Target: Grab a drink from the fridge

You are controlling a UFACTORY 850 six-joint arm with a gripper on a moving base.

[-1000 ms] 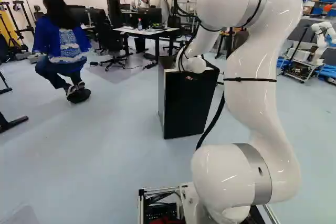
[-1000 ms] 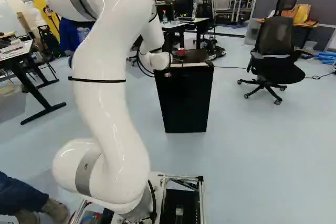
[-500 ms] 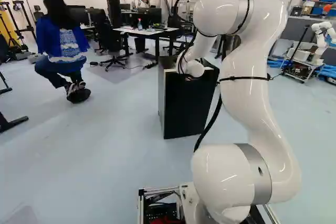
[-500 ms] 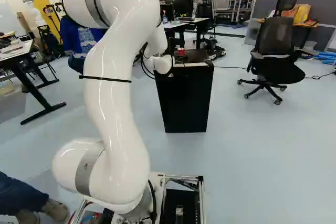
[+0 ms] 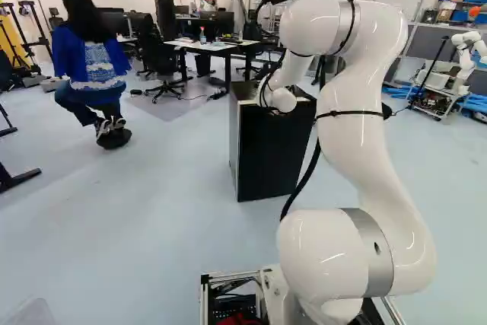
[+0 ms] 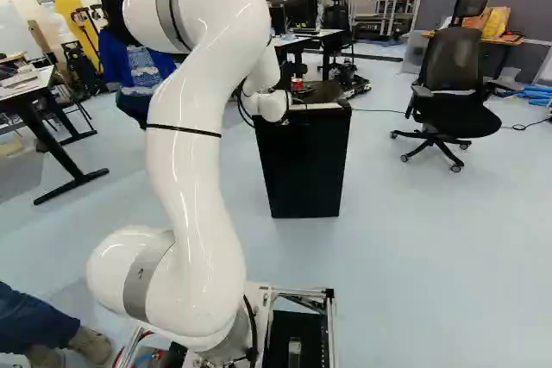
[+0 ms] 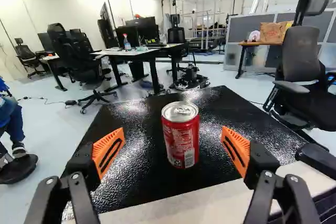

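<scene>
Fridge top black, textured; desk & office chair beyond. Can on top upright, long axis vert. Gripper released, fingers apart w/ can btwn.

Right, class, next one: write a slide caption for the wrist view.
A red metal drink can stands upright on a glossy black cabinet top, framed by the open orange-padded black hand.

Glossy white arm, right in the left base view: rounded joints, grey bands, black strap, black cables. Black fingers, silver screws, slotted orange pads.
</scene>
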